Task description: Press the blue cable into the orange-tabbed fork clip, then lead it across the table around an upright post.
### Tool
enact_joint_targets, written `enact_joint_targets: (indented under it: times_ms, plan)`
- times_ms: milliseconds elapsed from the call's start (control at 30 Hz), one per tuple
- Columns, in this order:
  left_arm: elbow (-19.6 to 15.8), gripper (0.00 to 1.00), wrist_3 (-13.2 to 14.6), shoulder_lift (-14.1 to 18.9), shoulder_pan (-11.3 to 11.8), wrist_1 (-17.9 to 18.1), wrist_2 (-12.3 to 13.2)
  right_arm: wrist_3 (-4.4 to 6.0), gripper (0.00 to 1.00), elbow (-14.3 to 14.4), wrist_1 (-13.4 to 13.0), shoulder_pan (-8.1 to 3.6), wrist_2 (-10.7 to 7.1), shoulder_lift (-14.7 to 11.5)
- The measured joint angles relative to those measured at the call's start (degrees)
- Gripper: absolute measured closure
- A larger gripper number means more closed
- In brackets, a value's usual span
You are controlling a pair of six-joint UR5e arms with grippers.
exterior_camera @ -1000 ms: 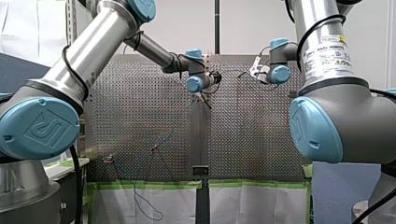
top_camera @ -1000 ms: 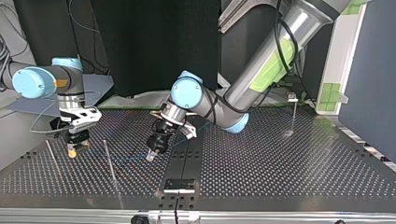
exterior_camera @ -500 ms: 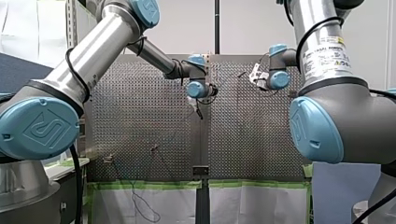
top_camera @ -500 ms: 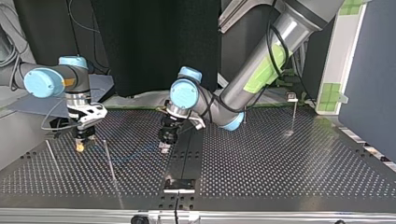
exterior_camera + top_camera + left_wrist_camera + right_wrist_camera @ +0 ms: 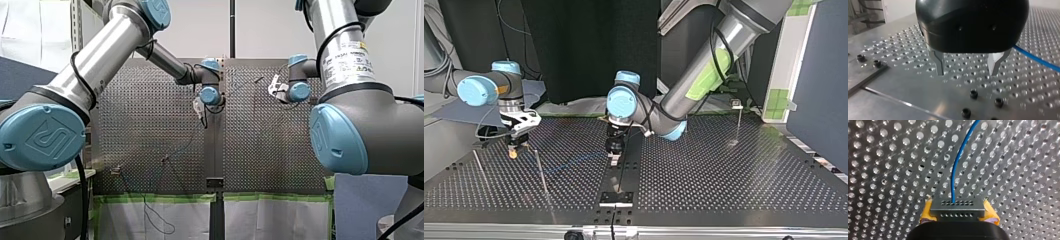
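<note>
**Top view, read left to right, with both wrist views.**

- **Left of frame:** my right end effector (image 5: 513,152) hangs low over the table (image 5: 724,175). Its wrist view shows yellow pads, wide apart on either side of a perforated metal piece, and the blue cable (image 5: 952,187) leaves from that piece.
- **Just right of it:** a thin upright post (image 5: 541,171). The cable runs faintly past it toward the centre. At this angle I cannot tell which side of the post it passes.
- **Centre of frame:** my left end effector (image 5: 966,72) points down close to the table, metal fingers spread wide and holding nothing. The cable lies beside one finger, not between them.

**Risks, as I judge them:**
- The thin cable could slide out of the metal piece at the right gripper if it is pulled taut against the post.
- Slack could let the cable ride up and off the slender post, losing the wrap.
- The open left fingers, being so low, could catch the cable or a table hole on any sideways move.

**Cable:** slim, round and smooth bright blue. It is limp enough to lie in a soft curve on the perforated plate.
</note>
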Motion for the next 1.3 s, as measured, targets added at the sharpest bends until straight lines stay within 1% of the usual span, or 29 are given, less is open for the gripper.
enact_joint_targets:
  times_ms: [100, 233, 333, 467, 767, 900, 1033, 1167, 1300]
  plan:
    - [0.0, 0.14, 1.2, -0.3, 0.2, 0.1, -0.1, 0.00, 1.00, 0.0, -0.1, -0.12, 0.43, 0.4]
    - [0.0, 0.14, 1.7, -0.9, 0.5, 0.2, 0.7, 0.00, 1.00, 0.0, -0.2, -0.23, 0.68, 0.8]
    - [0.4, 0.14, 1.7, -1.6, 0.8, 0.2, 1.8, 0.00, 1.00, 0.0, -0.2, -0.22, 0.86, 1.4]
    - [1.2, 0.14, 1.7, -2.1, 1.2, 0.2, 2.5, -0.16, 1.00, 0.0, -0.2, -0.24, 1.06, 2.1]
    - [3.5, 0.14, 1.1, -2.5, 1.8, -0.7, 4.1, -0.50, 1.00, 0.1, -0.2, -0.33, 1.49, 2.7]
    - [3.7, 0.14, 0.4, -2.5, 1.8, -0.8, 5.3, -0.99, 1.00, 0.1, -0.2, -0.28, 1.78, 3.3]
    - [3.8, 0.14, -0.2, -2.5, 1.8, -0.8, 5.8, -1.76, 1.00, 0.6, -0.3, -0.06, 2.31, 4.8]
    - [3.8, 0.14, -0.4, -2.5, 1.9, -0.8, 5.9, -2.12, 1.00, 1.8, -1.3, 0.16, 2.56, 6.7]
    - [3.8, 0.14, -0.6, -2.5, 2.0, -0.8, 6.0, -2.41, 1.00, 2.5, -2.4, 0.46, 2.58, 8.0]
